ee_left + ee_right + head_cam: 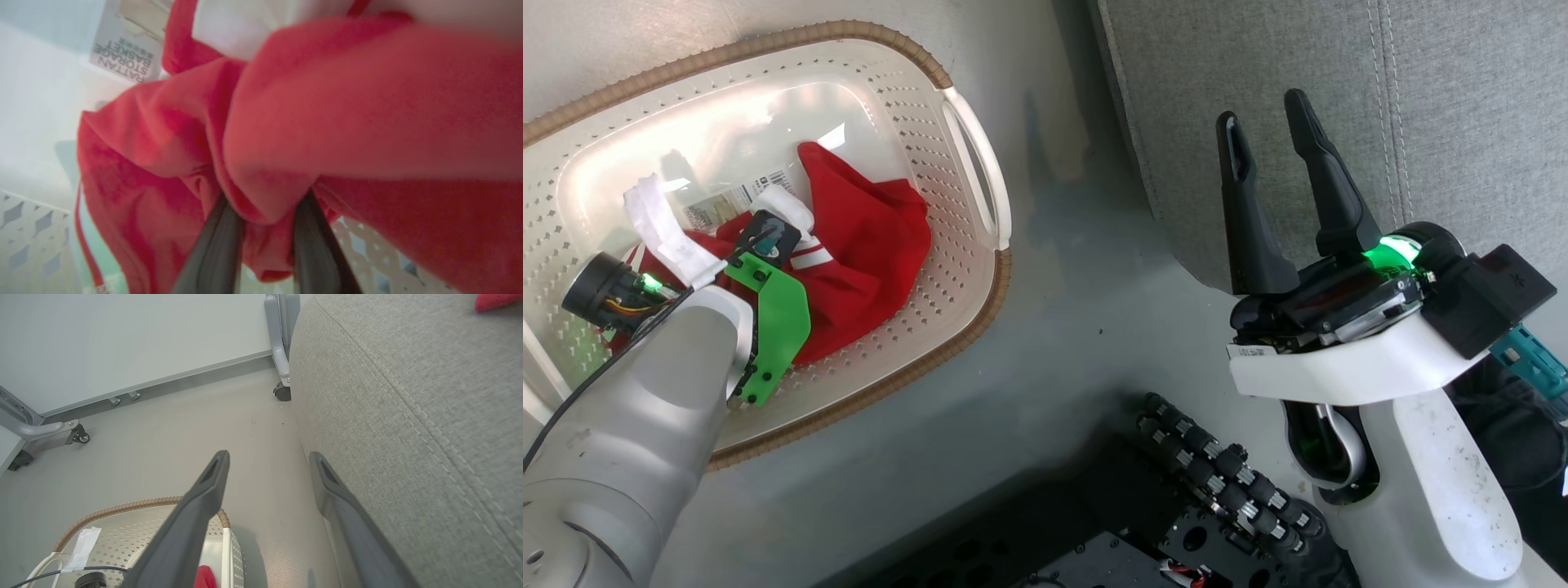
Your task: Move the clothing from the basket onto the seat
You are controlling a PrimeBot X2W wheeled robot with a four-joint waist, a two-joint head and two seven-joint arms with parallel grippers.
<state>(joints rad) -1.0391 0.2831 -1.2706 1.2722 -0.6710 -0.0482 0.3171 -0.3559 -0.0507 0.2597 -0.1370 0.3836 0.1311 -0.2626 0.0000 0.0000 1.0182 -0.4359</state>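
Clothing (866, 237): crumpled red heap on bottom of basket (915, 106); long axis across head view, one corner pointing to far wall. Left gripper (265, 206): fingers nearly together, pinching red fold. Right gripper (1264, 110): fingers apart, empty, pointing up beside seat (1462, 82). Basket on floor (1078, 310), left of seat.

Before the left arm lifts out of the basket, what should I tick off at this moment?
1. Cloth in the left gripper: a fold of the red clothing sits between its fingers: ok.
2. Grip firm enough to lift: cannot tell.
3. Clothing clear of the basket: not ok, it lies on the bottom.
4. The right gripper out of the way: open, up beside the seat: ok.
5. Room on the seat: bare grey fabric beside a red cloth already there: ok.
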